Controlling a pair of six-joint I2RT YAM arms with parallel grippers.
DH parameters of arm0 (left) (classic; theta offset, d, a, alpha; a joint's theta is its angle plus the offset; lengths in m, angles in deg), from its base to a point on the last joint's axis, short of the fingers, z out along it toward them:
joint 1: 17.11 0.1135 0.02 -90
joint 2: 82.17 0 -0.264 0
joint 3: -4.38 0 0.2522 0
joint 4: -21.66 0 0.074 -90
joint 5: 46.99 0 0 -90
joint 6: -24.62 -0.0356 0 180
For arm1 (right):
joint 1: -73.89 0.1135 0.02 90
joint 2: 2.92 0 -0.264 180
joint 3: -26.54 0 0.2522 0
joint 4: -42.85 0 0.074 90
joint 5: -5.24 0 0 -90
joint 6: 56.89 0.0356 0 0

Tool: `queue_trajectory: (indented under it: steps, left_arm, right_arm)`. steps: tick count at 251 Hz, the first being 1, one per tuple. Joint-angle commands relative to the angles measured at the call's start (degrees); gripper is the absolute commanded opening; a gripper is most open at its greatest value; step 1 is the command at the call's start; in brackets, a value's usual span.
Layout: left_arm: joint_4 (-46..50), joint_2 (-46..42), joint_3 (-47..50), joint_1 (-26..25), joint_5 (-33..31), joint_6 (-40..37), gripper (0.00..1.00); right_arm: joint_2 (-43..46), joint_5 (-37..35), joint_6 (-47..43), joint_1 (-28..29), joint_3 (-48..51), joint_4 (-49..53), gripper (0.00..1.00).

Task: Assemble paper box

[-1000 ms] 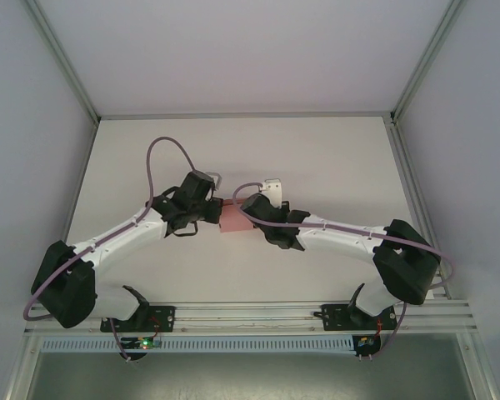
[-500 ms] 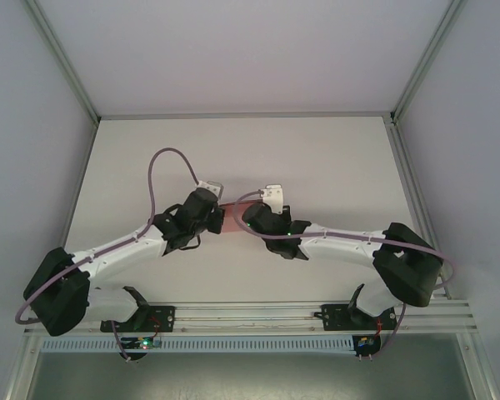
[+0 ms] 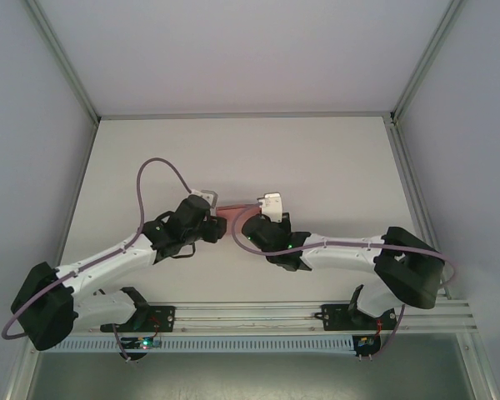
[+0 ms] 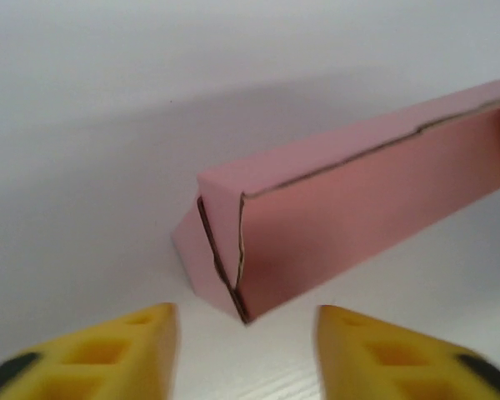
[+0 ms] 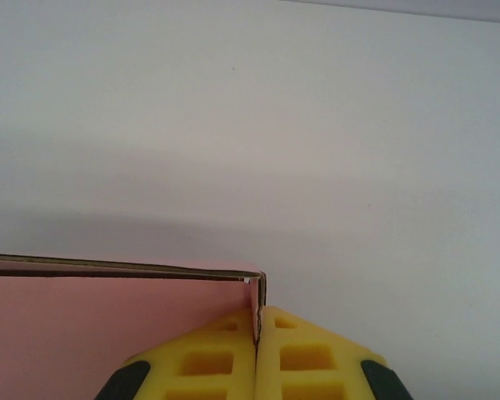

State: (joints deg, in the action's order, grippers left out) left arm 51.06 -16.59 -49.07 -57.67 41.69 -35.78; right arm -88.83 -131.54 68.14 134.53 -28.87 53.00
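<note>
Top view: 1 pink paper box [image 3: 224,216] at mid table [image 3: 317,158], between 2 arms. Vs 1 s ago, the left arm sits further back toward its base.

Left wrist: left gripper [image 4: 246,354] is spread and off the paper box [image 4: 358,208], which lies just ahead w/ its end flap ajar.

Right wrist: right gripper [image 5: 257,354] is pressed together, pinching the paper box [image 5: 108,333] by its end wall.

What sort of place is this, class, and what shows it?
Probably a robotics lab cell: a white table walled by plain panels, a left arm and right arm bolted to a rail, a pink paper box between them.
</note>
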Motion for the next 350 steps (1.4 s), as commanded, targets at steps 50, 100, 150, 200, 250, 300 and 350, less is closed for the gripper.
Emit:
queue_trajectory:
  steps: [50, 100, 150, 200, 250, 300, 350]
  left_arm:
    - [9.4, -3.0, -6.4, 2.5, -1.5, 15.3, 1.00]
    - [1.5, 1.5, -4.9, 12.8, 8.2, 26.1, 1.00]
    - [-12.2, 5.3, -0.7, 15.6, 15.9, 31.1, 1.00]
    - [-13.5, 6.3, 2.1, 15.5, 18.3, 32.4, 1.00]
    - [-15.4, 5.6, 7.0, 15.0, 15.9, 34.1, 0.92]
    - [-16.3, 7.4, 8.5, 13.0, 14.4, 33.3, 0.76]
    - [-19.7, 10.3, 11.5, 12.7, 13.2, 32.4, 0.52]
  right_arm:
    - [-2.7, 2.9, 0.6, 1.2, 0.5, 7.0, 0.00]
    - [-3.0, 3.0, 0.6, 1.7, 0.9, 6.7, 0.00]
    - [-3.4, 2.8, 1.3, 1.8, 0.8, 7.1, 0.00]
    - [-3.8, 2.5, 1.9, 1.8, 0.3, 7.9, 0.00]
    - [-4.5, 2.2, 2.6, 2.3, -0.5, 8.4, 0.00]
    - [-4.4, 1.8, 4.0, 2.8, -0.9, 9.1, 0.00]
    - [0.2, 3.6, 3.5, 4.0, 0.8, 4.1, 0.07]
